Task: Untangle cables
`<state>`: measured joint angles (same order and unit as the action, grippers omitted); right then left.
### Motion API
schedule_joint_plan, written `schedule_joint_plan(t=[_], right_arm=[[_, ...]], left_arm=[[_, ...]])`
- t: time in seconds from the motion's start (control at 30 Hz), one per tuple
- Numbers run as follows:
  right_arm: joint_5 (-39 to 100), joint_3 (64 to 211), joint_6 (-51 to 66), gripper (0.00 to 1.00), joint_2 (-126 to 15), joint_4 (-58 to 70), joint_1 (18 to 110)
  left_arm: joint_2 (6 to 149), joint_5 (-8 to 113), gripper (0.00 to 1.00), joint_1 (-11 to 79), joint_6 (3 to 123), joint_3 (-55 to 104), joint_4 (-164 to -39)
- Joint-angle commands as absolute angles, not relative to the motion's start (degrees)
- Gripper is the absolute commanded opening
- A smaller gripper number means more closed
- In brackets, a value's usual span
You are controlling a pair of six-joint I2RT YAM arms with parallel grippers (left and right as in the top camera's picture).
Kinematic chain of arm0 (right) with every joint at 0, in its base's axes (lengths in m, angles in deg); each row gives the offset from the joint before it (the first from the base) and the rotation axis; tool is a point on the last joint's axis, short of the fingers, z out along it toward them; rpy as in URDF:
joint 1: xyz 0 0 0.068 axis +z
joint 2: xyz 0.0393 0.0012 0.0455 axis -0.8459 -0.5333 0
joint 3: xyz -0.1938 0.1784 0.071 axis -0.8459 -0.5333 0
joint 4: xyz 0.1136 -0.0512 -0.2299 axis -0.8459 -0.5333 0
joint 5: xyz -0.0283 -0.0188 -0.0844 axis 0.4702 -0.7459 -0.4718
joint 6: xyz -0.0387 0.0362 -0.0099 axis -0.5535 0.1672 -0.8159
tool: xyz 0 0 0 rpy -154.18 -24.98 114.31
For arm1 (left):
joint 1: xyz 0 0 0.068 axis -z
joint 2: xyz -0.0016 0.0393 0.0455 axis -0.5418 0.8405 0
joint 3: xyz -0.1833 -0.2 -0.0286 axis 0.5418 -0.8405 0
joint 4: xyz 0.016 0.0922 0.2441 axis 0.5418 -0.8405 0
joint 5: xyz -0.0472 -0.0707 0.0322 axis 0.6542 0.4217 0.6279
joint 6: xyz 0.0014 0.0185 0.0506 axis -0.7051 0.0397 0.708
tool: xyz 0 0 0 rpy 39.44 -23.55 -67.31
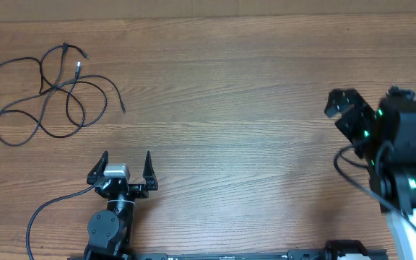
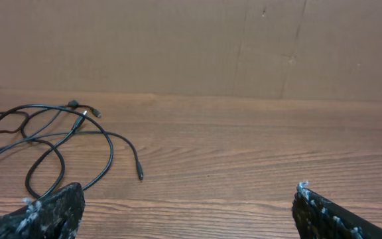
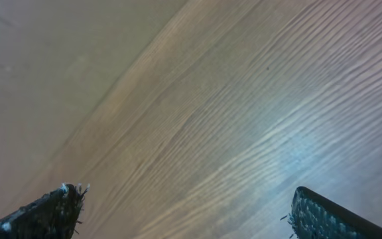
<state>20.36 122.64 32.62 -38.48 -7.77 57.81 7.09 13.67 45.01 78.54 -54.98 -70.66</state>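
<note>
Looking from overhead: cables [image 1: 49, 94] lie in one loose tangle at the table's [image 1: 251, 87] far left corner, loops crossing, plug ends sticking out. Left gripper [image 1: 126, 156] sits near the front edge, short of the tangle, jaws wide, holding nothing; probably staged to reach in. Right gripper [image 1: 345, 108] is by the right edge, well apart from the cables, also wide and empty. Left wrist view: tangle ahead and to the left, fingers [image 2: 48, 212] spread at the bottom corners, nothing between. Right wrist view: bare wood only, jaws wide, no cable. Untangling not yet begun, I'd say.
</note>
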Motion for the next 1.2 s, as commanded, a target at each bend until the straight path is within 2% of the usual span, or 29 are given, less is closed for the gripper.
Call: schedule_joint_plan(t=[0.0,0.2,0.47,0.8,1.17], right_arm=[[20.9,123.0,29.5,1.0,-34.4,-10.7,57.8],[20.6,121.9,29.4,1.0,-26.2,-17.0,58.5],[20.3,112.3,29.4,1.0,-15.2,-13.5,58.5],[20.2,97.1,28.8,1.0,-1.3,0.2,58.5],[22.6,85.4,12.3,1.0,15.4,25.3,58.5]], left_arm=[[6.5,14.5,0.99,44.4,79.6,-55.2,-70.7],[6.5,14.5,1.0,44.4,79.6,-55.2,-70.7],[6.5,14.5,1.0,44.4,79.6,-55.2,-70.7],[6.5,14.5,0.99,44.4,79.6,-55.2,-70.7],[6.5,14.5,0.99,44.4,79.6,-55.2,-70.7]])
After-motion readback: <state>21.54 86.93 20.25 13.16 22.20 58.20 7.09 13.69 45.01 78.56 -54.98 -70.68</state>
